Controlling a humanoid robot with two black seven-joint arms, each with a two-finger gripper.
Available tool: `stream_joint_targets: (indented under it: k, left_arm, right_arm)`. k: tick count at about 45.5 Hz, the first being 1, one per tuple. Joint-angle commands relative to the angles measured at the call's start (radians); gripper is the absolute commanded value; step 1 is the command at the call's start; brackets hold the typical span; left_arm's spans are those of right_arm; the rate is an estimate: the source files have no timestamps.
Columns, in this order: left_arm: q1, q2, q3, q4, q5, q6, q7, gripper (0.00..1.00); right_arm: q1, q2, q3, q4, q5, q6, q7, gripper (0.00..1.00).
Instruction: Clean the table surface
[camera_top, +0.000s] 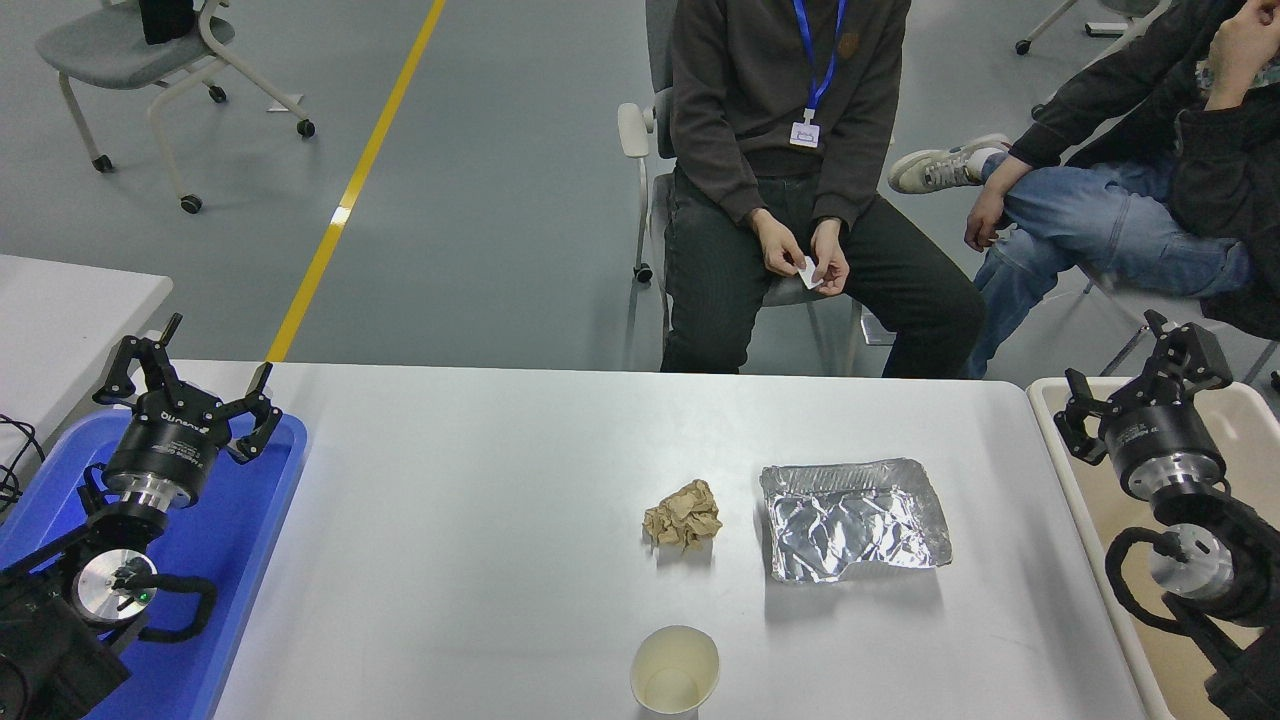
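no readable print anywhere; light grey bench (480, 560) holds crumpled brown paper (682, 514), foil tray (852, 519), paper cup (675, 670); left end effector (187, 385) and right end effector (1135, 385) both spread wide, grasping nothing, grey floor (500, 200) behind

Scene was bright, evenly lit w/ soft overhead light; no dim corners. The table surface (480, 560) showed a mild sheen, no hard glare. Shadows were short and soft, falling toward the camera side: under the brown paper wad (682, 514), the foil tray (852, 518) and the paper cup (675, 670). Foil gave crinkled bright glints. Faint bluish glow sat on the tabletop just right of the left gripper's (188, 375) fingers, beside the blue tray (240, 540). Focus was sharp throughout, no motion blur; slight wide-angle stretch at edges.
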Motion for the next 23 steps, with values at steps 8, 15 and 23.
stream_joint_targets:
  k: [8,15,23]
  left_arm:
    - [0.0,0.0,0.0,0.0,0.0,0.0,0.0,1.0]
    - [0.0,0.0,0.0,0.0,0.0,0.0,0.0,1.0]
    - [0.0,0.0,0.0,0.0,0.0,0.0,0.0,1.0]
  right_arm:
    - [0.003,-0.112,-0.07,0.066,-0.031,0.064,-0.034,0.99]
    - [-0.003,-0.135,-0.084,0.105,-0.037,0.065,-0.036,0.99]
    - [-0.029,-0.183,-0.122,0.227,-0.08,0.085,-0.034,0.99]
